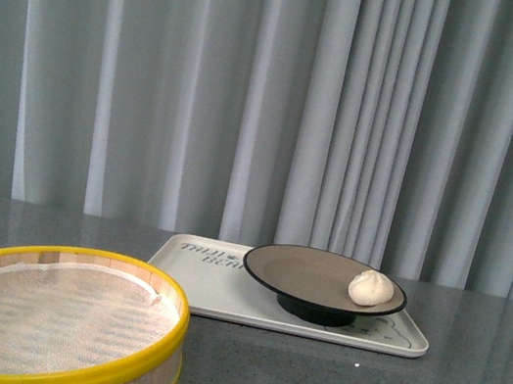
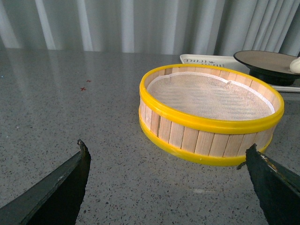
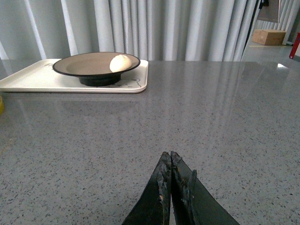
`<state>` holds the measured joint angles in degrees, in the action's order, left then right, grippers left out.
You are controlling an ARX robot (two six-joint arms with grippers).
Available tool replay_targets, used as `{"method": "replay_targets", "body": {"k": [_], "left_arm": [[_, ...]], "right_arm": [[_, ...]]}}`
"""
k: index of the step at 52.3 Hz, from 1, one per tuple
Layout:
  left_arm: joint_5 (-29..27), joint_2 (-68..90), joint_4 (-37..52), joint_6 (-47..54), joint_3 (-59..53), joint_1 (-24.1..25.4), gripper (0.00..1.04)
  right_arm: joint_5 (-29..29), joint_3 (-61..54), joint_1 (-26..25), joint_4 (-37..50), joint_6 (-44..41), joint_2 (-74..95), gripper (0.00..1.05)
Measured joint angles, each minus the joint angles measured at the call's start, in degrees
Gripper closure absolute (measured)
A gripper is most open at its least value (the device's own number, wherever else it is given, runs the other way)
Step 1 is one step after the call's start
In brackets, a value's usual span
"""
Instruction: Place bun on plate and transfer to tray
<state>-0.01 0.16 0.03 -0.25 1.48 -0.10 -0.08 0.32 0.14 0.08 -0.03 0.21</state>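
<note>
The white bun (image 1: pixel 371 288) lies on the right side of the taupe plate (image 1: pixel 307 273), which stands on the cream tray (image 1: pixel 219 290) at the back of the grey table. The right wrist view shows the bun (image 3: pixel 120 63), the plate (image 3: pixel 84 64) and the tray (image 3: pixel 33 79) far ahead. My right gripper (image 3: pixel 169 154) is shut and empty, low over bare table, well short of the tray. My left gripper (image 2: pixel 166 147) is open and empty, just in front of the steamer; the plate (image 2: pixel 262 61) and tray (image 2: pixel 206 59) show beyond it. Neither arm shows in the front view.
A round wooden steamer with yellow rims (image 1: pixel 46 314) and a white mesh liner stands at the front left, also in the left wrist view (image 2: pixel 211 112). Grey curtains hang behind the table. A cardboard box (image 3: pixel 268 36) sits far off to the right.
</note>
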Motion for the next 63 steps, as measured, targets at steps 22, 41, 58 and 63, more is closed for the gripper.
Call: {"method": "replay_targets", "body": {"k": [22,41,58,63], "left_arm": [[-0.02,0.02,0.00,0.02,0.00,0.00,0.07],[-0.02,0.02,0.00,0.00,0.00,0.00,0.07],[0.00,0.02,0.00,0.02,0.00,0.00,0.07],[-0.02,0.02,0.00,0.02,0.00,0.00,0.07]], "right_arm": [[0.00,0.00,0.00,0.00,-0.02,0.00,0.92],[0.02,0.00,-0.02,0.00,-0.02,0.00,0.36],[0.00,0.00,0.00,0.00,0.00,0.00,0.09],[0.00,0.00,0.00,0.00,0.00,0.00,0.09]]}}
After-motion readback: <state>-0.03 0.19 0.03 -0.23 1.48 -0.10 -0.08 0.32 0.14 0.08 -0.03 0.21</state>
